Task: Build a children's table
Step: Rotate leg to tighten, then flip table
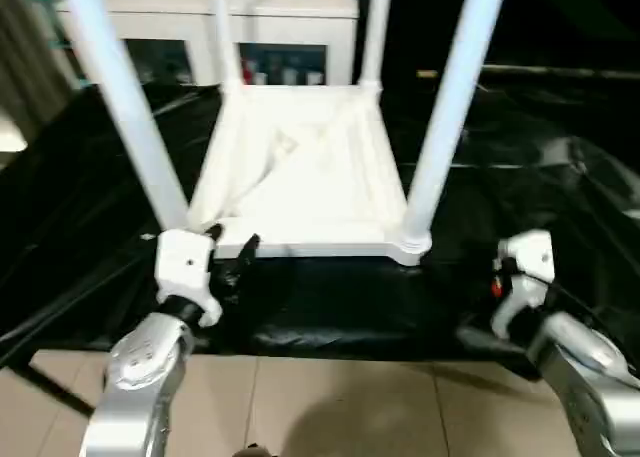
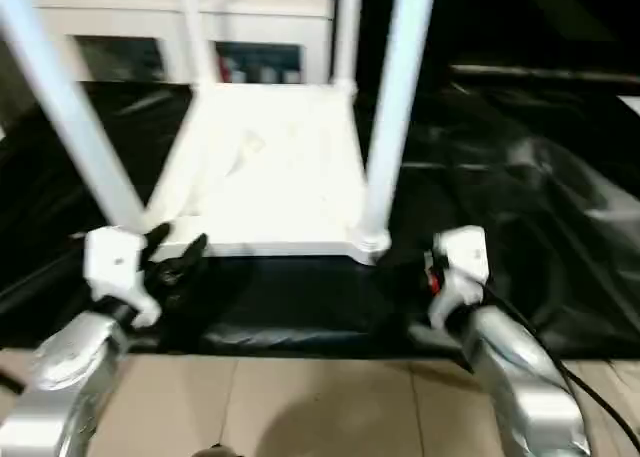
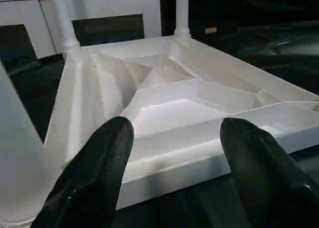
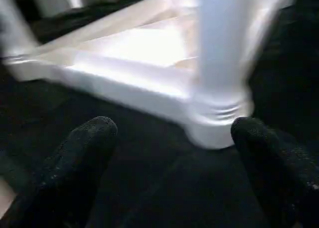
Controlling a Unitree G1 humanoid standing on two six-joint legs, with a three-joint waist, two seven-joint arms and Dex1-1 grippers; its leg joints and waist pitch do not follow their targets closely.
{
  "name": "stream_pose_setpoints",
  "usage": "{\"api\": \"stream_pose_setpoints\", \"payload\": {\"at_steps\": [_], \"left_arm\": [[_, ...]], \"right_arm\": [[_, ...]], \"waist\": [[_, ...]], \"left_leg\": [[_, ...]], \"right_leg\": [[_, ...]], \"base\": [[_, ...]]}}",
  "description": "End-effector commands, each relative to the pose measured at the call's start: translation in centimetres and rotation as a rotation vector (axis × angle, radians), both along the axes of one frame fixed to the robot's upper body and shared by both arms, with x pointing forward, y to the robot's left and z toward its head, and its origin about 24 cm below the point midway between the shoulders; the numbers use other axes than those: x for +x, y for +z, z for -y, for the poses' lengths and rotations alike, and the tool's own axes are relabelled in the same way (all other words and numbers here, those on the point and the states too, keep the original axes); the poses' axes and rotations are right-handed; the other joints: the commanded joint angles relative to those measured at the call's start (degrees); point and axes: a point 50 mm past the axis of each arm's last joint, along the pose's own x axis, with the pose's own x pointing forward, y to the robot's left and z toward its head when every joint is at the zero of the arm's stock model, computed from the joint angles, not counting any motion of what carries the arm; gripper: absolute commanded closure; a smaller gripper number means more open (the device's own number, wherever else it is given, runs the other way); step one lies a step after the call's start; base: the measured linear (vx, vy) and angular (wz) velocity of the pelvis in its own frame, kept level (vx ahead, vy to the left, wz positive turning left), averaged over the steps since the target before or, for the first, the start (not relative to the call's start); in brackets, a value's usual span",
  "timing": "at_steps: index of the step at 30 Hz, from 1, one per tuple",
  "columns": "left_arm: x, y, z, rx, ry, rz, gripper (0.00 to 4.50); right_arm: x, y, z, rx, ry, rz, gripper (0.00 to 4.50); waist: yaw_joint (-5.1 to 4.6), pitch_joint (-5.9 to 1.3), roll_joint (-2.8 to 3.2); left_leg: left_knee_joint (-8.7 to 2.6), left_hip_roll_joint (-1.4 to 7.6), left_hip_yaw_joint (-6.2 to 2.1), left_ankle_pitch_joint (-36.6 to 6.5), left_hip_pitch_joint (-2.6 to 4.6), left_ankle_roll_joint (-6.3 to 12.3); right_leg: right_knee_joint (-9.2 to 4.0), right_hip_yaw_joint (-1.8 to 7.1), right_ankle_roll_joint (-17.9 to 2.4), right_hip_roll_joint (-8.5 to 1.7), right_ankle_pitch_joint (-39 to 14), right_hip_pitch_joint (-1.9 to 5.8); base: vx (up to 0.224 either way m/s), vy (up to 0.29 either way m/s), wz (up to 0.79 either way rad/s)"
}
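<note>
The children's table (image 1: 300,172) lies upside down on a black sheet (image 1: 560,217) spread over a work table, its ribbed underside facing up and all four white legs (image 1: 450,107) standing in the corner sockets. Both silver forearms reach forward from the near edge, one at each near corner. The left hand (image 1: 232,245) sits just beside the near left corner, pointing in toward the rim, its two black fingers (image 3: 94,173) spread apart with nothing between them; from its wrist camera the tabletop's near rim lies just past the fingertips, not touching them. The right hand (image 4: 172,133) hangs close to the near right corner, fingers (image 4: 82,158) wide apart and empty, the socket and the foot of that leg (image 4: 219,73) showing just beyond the gap. From above, the right hand's fingers are hidden behind its white wrist housing (image 1: 527,262), so their spread can be read from the wrist camera alone. The legs run out of the top of the head views, so their far ends are cut off. Behind the table stands a white glass-door cabinet (image 1: 280,37), its contents too blurred to make out. A strip of pale floor (image 1: 330,397) shows nearest the robot.
</note>
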Motion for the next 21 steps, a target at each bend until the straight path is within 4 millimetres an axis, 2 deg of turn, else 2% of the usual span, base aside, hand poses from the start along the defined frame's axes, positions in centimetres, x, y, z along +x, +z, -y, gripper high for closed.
{"api": "stream_pose_setpoints", "payload": {"at_steps": [1, 3, 4, 5, 8, 12, 13, 14, 15, 16, 18, 19, 21], "left_arm": [[-0.4, 0.4, -1.4, 0.03, 0.103, 0.028, 0.97], [-0.6, 0.6, -2.1, 0.034, 0.165, 0.048, 0.89], [-0.7, 0.8, -3.0, 0.044, 0.241, 0.073, 0.84], [-0.7, 0.8, -3.0, 0.044, 0.245, 0.074, 0.71], [-0.7, 0.7, -3.4, 0.023, 0.278, 0.062, 0.48], [-0.4, 0.5, -3.8, 0.002, 0.3, 0.037, 0.14], [-0.1, 0.3, -3.7, -0.014, 0.284, 0.026, 0.08], [0.4, 0.1, -3.7, -0.033, 0.267, 0.016, 0.04], [1.0, 0.0, -3.6, -0.054, 0.251, 0.007, 0.04], [1.8, -0.1, -3.6, -0.078, 0.236, 0.005, 0.02], [3.3, -0.2, -3.8, -0.112, 0.219, -0.006, 0.02], [3.8, -0.3, -4.0, -0.104, 0.214, -0.011, 0.02], [4.1, -0.3, -4.1, -0.096, 0.212, -0.015, 0.02]], "right_arm": [[0.1, 1.1, -1.3, 0.044, 0.109, 0.025, 0.34], [0.6, 1.0, -1.7, 0.044, 0.118, 0.03, 0.34], [1.2, 0.9, -2.2, 0.046, 0.143, 0.035, 0.34], [1.2, 0.9, -2.3, 0.046, 0.144, 0.035, 0.34], [1.9, 0.8, -2.6, 0.044, 0.163, 0.035, 0.34], [3.5, 0.6, -3.6, 0.039, 0.161, 0.052, 0.34], [3.8, 0.6, -3.9, 0.04, 0.153, 0.059, 0.34], [4.1, 0.6, -4.2, 0.051, 0.147, 0.063, 0.34], [4.4, 0.7, -4.5, 0.071, 0.145, 0.06, 0.34], [4.7, 0.6, -4.8, 0.076, 0.143, 0.059, 0.34], [4.9, 0.3, -5.3, 0.078, 0.158, 0.051, 0.34], [5.0, 0.2, -5.5, 0.076, 0.164, 0.052, 0.34], [5.0, 0.1, -5.7, 0.075, 0.166, 0.053, 0.34]], "waist": [[0.17, -2.52, -0.85], [-0.03, -2.6, -0.57], [0.08, -2.6, -0.65], [-0.02, -2.54, -0.66], [0.56, -2.53, -0.62], [0.99, -2.77, -1.05], [1.11, -3.02, -1.17], [1.35, -3.27, -1.83], [1.46, -3.29, -1.65], [1.54, -3.23, -1.85], [1.9, -3.21, -1.74], [1.94, -3.27, -1.86], [1.92, -3.29, -1.92]], "left_leg": [[-5.63, 3.83, -2.03, -11.66, -0.17, 2.53], [-5.43, 3.87, -1.96, -10.37, -0.13, 2.93], [-5.28, 3.88, -1.81, -10.31, 0.15, 3.09], [-5.34, 3.9, -1.8, -10.43, 0.09, 3.07], [-5.39, 4.01, -1.66, -10.52, 0.32, 2.62], [-5.29, 4.05, -1.52, -9.06, 0.37, 2.33], [-5.14, 4.0, -1.55, -7.27, 0.22, 2.36], [-4.85, 3.88, -1.37, -5.04, 0.24, 2.83], [-4.82, 3.76, -1.39, -4.29, 0.08, 2.98], [-4.87, 3.56, -1.19, -5.14, 0.2, 2.93], [-5.08, 3.79, -1.28, -6.48, 0.35, 2.01], [-5.06, 3.74, -1.22, -6.84, 0.54, 1.53], [-5.21, 3.84, -1.33, -6.91, 0.42, 1.2]], "right_leg": [[-5.07, 1.94, -9.32, -4.73, -5.38, 1.04], [-4.98, 1.97, -10.47, -4.75, -4.09, 0.92], [-4.98, 1.95, -11.35, -4.6, -4.02, 0.65], [-4.97, 1.92, -11.68, -4.61, -4.23, 0.68], [-5.0, 1.99, -12.05, -4.55, -4.8, 0.47], [-4.65, 1.96, -12.24, -4.55, -2.42, 0.38], [-4.24, 1.92, -12.19, -4.59, -0.36, 0.47], [-3.98, 1.89, -11.91, -4.41, 2.79, 0.42], [-3.75, 1.89, -11.95, -4.43, 3.87, 0.45], [-3.9, 1.83, -11.92, -4.22, 3.48, 0.11], [-3.78, 1.82, -11.83, -4.36, 2.89, 0.09], [-3.74, 1.83, -11.63, -4.28, 3.16, -0.02], [-3.66, 1.81, -11.4, -4.42, 3.89, 0.19]], "base": [[0.0, 0.0, 0.0], [0.0, 0.0, 0.0], [0.0, 0.0, 0.0], [0.0, 0.0, 0.0], [0.0, 0.0, 0.0], [0.0, 0.0, 0.0], [0.0, 0.0, 0.0], [0.0, 0.0, 0.0], [0.0, 0.0, 0.0], [0.0, 0.0, 0.0], [0.0, 0.0, 0.0], [0.0, 0.0, 0.0], [0.0, 0.0, 0.0]]}}
